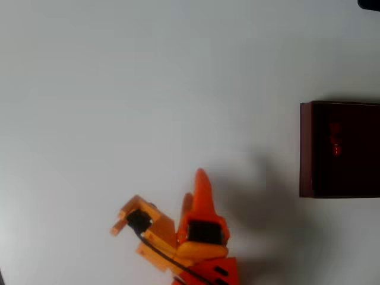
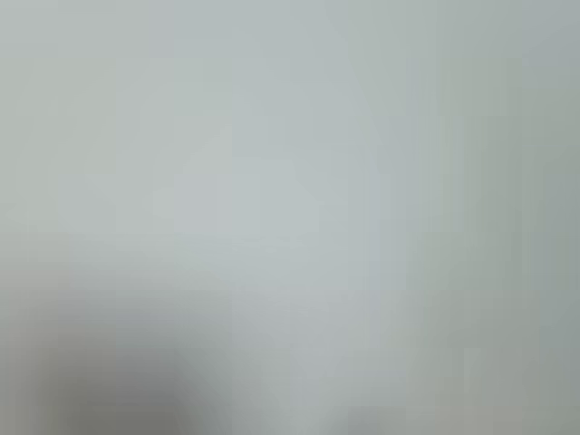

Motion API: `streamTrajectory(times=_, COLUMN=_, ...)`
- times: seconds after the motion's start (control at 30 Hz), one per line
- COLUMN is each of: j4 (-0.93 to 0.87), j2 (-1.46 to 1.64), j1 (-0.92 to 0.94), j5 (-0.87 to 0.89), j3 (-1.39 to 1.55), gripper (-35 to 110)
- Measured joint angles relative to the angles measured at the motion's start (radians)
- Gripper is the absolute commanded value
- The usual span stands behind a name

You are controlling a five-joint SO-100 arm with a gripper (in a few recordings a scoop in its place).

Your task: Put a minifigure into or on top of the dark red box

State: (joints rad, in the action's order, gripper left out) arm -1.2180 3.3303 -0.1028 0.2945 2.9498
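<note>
In the overhead view the dark red box (image 1: pixel 306 148) stands at the right edge, its far side cut off by the frame. A tiny red minifigure (image 1: pixel 336 147) lies inside it on the dark floor, dim and blurred. My orange gripper (image 1: pixel 197 185) sits at the bottom centre, well to the left of the box and pointing up the picture. Its two fingers lie close together with nothing between them. The wrist view is a blurred pale grey surface.
The white table (image 1: pixel 148 89) stretches wide around the arm and the box. A dark object (image 1: pixel 369 3) pokes in at the top right corner. The arm's shadow falls between the gripper and the box.
</note>
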Motion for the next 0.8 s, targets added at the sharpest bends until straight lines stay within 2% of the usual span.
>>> streamTrajectory(times=0.27, j4=-0.044, j2=0.006, j1=-0.051, j5=0.074, j3=0.072, gripper=17)
streamTrajectory(times=0.5, j4=-0.095, j2=0.009, j1=-0.058, j5=-0.063, j3=0.072, gripper=0)
streamTrajectory(times=0.63, j4=-0.097, j2=0.009, j1=-0.074, j5=-0.078, j3=0.072, gripper=0)
streamTrajectory(times=0.8, j4=-0.098, j2=0.009, j1=-0.198, j5=-0.133, j3=0.072, gripper=0)
